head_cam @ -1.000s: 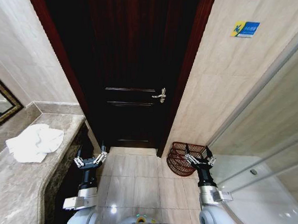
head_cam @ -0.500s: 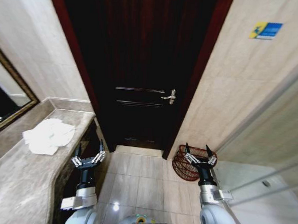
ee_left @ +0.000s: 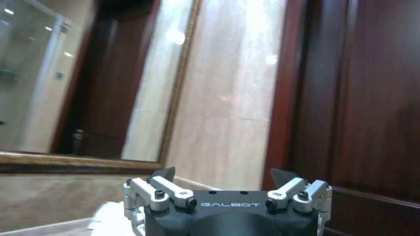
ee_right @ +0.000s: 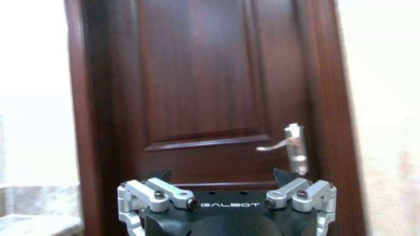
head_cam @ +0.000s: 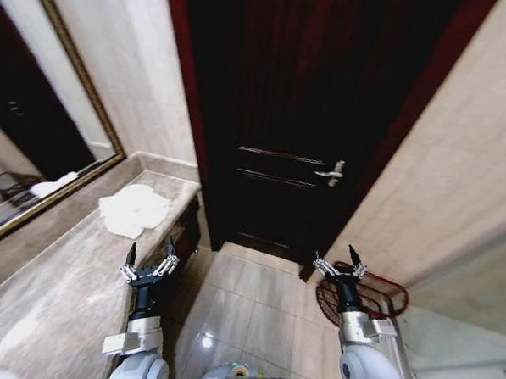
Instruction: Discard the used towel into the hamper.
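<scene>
towel (head_cam: 134, 210): we see it white and crumpled on the stone counter (head_cam: 52, 289), near the mirror (head_cam: 35, 144); its long way runs across the counter, toward the door (head_cam: 298, 132).
hamper (head_cam: 374, 299): on the floor by the wall, standing upright, far from the towel.
left gripper (head_cam: 148, 260): wide open, empty, short of the towel.
right gripper (head_cam: 340, 268): wide open, empty, in front of the hamper.
danger: we think a loose pinch could let the towel drop on the floor, and a bump could tip the hamper.

The view has swung left, bringing the mirror (head_cam: 43, 144) and towel (head_cam: 133, 209) closer
</scene>
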